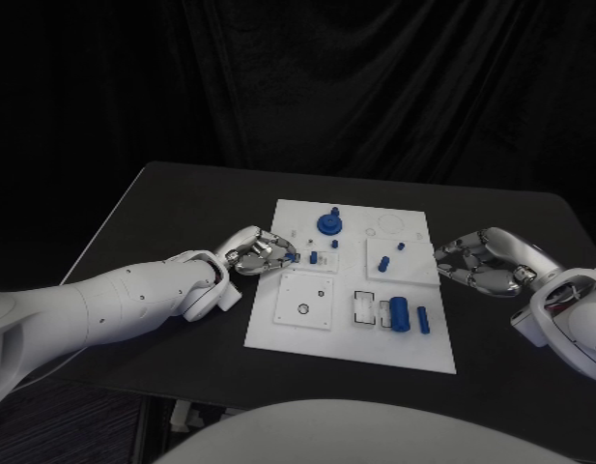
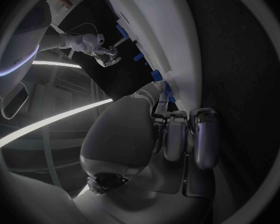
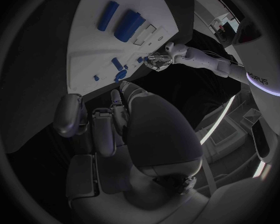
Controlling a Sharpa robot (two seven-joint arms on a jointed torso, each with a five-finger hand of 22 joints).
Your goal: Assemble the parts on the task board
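The white task board (image 1: 304,329) lies in the middle of the black bench (image 1: 172,208), its long side running from the near edge to the far edge. Small blue parts (image 1: 399,314) lie on it, the biggest pointing the same way. The left robot hand (image 1: 259,253) pinches a small blue piece at the board's left edge. The right robot hand (image 1: 482,263) sits at the right edge, fingers curled, holding nothing.

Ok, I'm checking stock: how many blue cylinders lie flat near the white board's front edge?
2: a thick blue cylinder beside the rectangular slots, and a thin blue cylinder just right of it. None seems hidden there.
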